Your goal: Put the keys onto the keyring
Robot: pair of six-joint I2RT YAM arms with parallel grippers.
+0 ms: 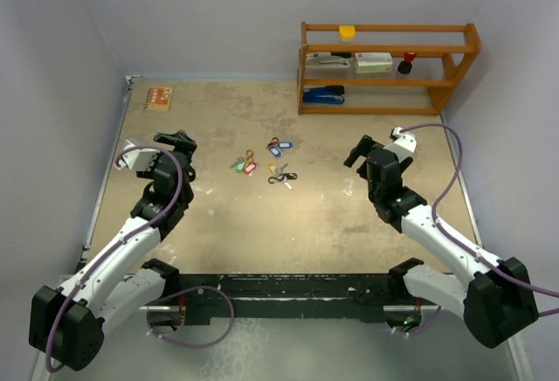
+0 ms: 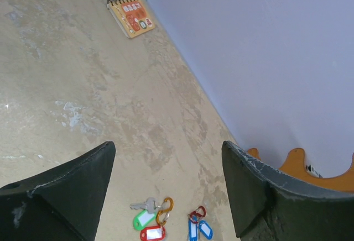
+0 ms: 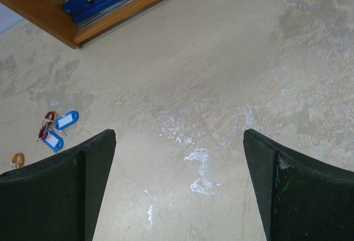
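On the table [image 1: 306, 215], midway between the two jaws: keys [image 1: 250, 167] | well apart from both | jaws released, empty.

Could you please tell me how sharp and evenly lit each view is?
Top external: soft, even light, no glare; the keys look tiny. Left wrist: table sharp, fingers dark, featureless. Right wrist: sharp; blue-tagged keys crisp.
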